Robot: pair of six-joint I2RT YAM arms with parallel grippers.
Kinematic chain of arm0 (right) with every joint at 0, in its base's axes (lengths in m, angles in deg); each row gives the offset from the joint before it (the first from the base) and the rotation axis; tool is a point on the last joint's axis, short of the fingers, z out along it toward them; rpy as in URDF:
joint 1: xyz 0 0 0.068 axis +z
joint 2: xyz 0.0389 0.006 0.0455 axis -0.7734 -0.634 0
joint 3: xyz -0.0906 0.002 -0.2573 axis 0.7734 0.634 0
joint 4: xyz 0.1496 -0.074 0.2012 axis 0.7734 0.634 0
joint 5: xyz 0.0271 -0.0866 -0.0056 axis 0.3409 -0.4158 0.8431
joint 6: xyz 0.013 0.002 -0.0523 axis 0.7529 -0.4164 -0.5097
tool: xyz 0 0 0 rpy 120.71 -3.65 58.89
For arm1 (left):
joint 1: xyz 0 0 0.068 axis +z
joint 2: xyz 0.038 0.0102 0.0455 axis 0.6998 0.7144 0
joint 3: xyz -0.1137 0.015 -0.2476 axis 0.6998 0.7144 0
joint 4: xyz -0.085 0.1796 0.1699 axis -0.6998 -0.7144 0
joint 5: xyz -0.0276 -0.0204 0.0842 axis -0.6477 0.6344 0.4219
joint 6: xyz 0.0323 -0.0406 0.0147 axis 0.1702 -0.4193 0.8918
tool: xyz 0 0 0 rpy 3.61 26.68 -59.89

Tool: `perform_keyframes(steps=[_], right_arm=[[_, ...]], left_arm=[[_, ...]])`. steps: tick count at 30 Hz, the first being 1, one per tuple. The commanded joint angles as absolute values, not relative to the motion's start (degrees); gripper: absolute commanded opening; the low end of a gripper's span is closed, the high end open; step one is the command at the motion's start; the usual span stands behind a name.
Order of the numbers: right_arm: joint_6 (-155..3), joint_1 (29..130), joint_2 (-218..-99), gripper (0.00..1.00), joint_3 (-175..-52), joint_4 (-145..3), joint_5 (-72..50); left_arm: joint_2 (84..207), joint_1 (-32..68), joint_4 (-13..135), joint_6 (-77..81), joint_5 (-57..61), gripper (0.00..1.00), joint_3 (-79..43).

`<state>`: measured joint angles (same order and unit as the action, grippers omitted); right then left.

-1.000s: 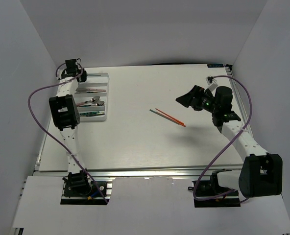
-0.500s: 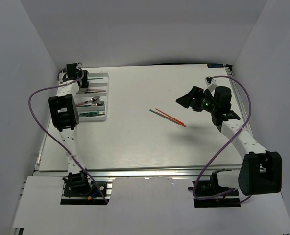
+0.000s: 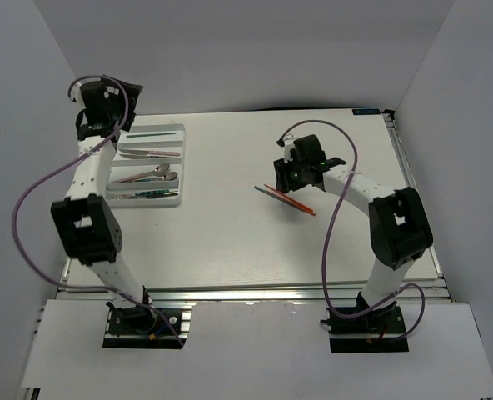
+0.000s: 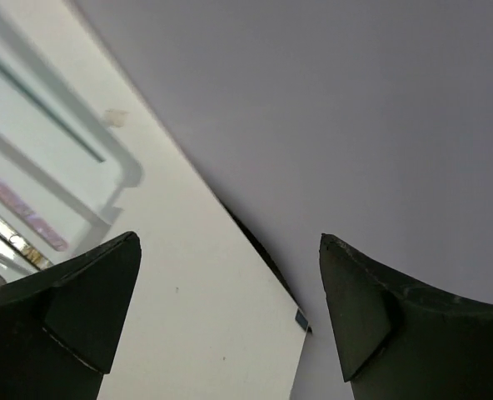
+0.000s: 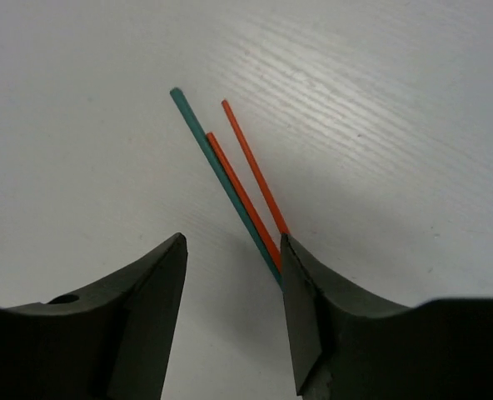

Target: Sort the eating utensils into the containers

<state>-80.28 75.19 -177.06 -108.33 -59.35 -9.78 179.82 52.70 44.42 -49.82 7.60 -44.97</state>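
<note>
Right hand [image 5: 231, 246], jaws half apart and empty, low over three slim chopsticks [image 5: 230, 172]: two red, one green.

In the right wrist view, the near ends of the green chopstick [image 5: 221, 179] and the 2 red chopsticks [image 5: 255, 167] are lying hidden behind 1 finger of the right gripper [image 5: 232, 267]. Whether it is touching them is not showing. The bottom edge is cutting off both fingers there, and likewise those of the left gripper [image 4: 230, 258]. The left wrist view's left edge is cropping the tray [image 4: 128, 171], leaving only part of a pink handle [image 4: 22, 212] showing. From above, the utensils [image 3: 151, 173] in the tray are appearing too small to tell fork from spoon.
</note>
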Motion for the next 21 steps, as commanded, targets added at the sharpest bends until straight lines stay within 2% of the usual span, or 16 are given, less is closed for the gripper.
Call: perform_keyframes(steps=[1,4,7,11,17,21], right_arm=[[-89.34,77.98,-180.18,0.51,-112.89,-52.45,-17.42],[-90.76,80.01,-182.99,0.47,-114.83,-51.56,-17.77],[-91.2,80.98,-185.19,0.43,-115.72,-52.0,-18.38],[-91.82,81.24,-187.4,0.4,-117.73,-52.0,-18.38],[-93.31,81.24,-191.88,0.38,-121.77,-50.95,-18.38],[-93.84,81.33,-193.64,0.36,-122.92,-51.48,-18.29]], left_arm=[[164.18,52.23,47.24,-38.02,-0.76,0.97,-34.69],[152.32,51.62,48.22,-31.96,-4.01,0.98,-23.17],[144.22,51.53,45.34,-25.12,-4.55,0.98,-17.51],[141.84,51.44,35.22,-17.0,-0.79,0.98,-16.71],[136.29,51.09,40.13,-17.35,-4.2,0.98,-5.91],[136.56,50.04,38.72,-15.15,-2.18,0.98,-4.93]])
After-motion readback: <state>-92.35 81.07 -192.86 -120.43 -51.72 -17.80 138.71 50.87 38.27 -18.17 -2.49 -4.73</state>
